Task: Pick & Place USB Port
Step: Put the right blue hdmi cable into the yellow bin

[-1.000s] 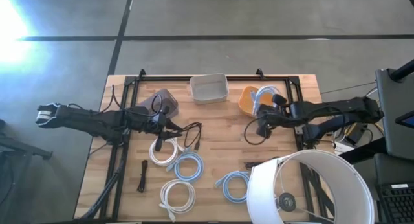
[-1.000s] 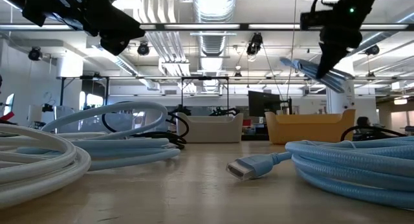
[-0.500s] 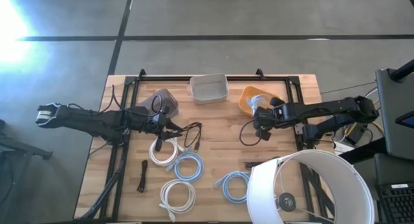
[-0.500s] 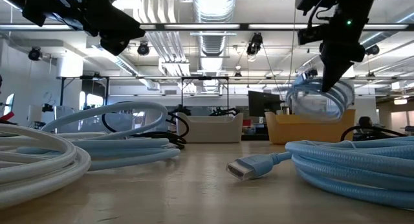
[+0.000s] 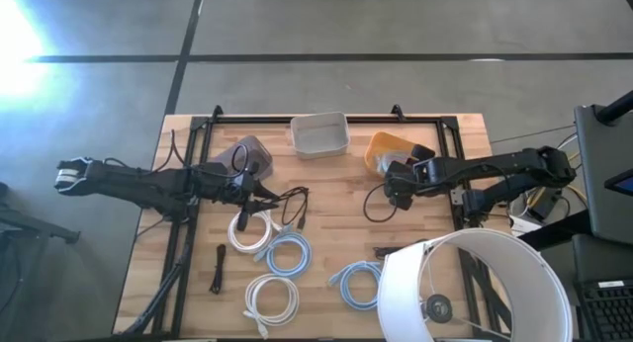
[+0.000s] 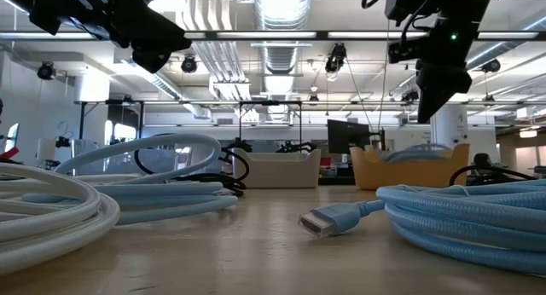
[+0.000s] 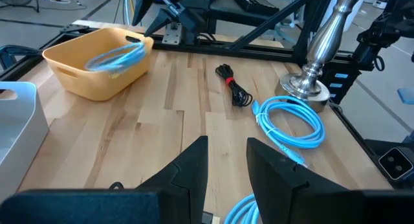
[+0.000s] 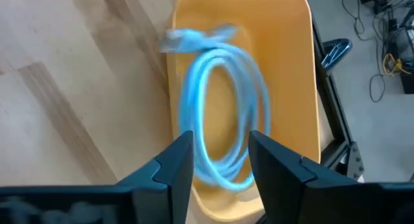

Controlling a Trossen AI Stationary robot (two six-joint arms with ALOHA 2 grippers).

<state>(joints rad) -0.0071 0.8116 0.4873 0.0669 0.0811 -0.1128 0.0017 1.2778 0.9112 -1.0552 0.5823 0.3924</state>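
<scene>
A light blue coiled USB cable (image 8: 223, 101) is inside the orange bin (image 8: 284, 68) at the table's far right, blurred. Its top loop (image 6: 424, 148) just shows over the bin's rim (image 6: 409, 167). My right gripper (image 8: 221, 140) hangs open above the bin (image 5: 381, 144), with one finger on either side of the coil in its wrist view and clear of it. My left gripper (image 5: 265, 191) hovers open over the cables on the table's left half, with nothing between its fingers (image 7: 226, 153).
A white bin (image 5: 318, 134) and a grey pouch (image 5: 252, 156) stand at the far side. Blue coils (image 5: 287, 253) (image 5: 356, 283), two white coils (image 5: 272, 298) and black cables (image 5: 218, 268) (image 5: 381, 204) lie on the wood. A lamp with a white shade (image 5: 475, 288) stands near right.
My right gripper has opened over the orange bin and let go of the blue coil. The coil hung from the fingers above the rim and has dropped into the bin.
</scene>
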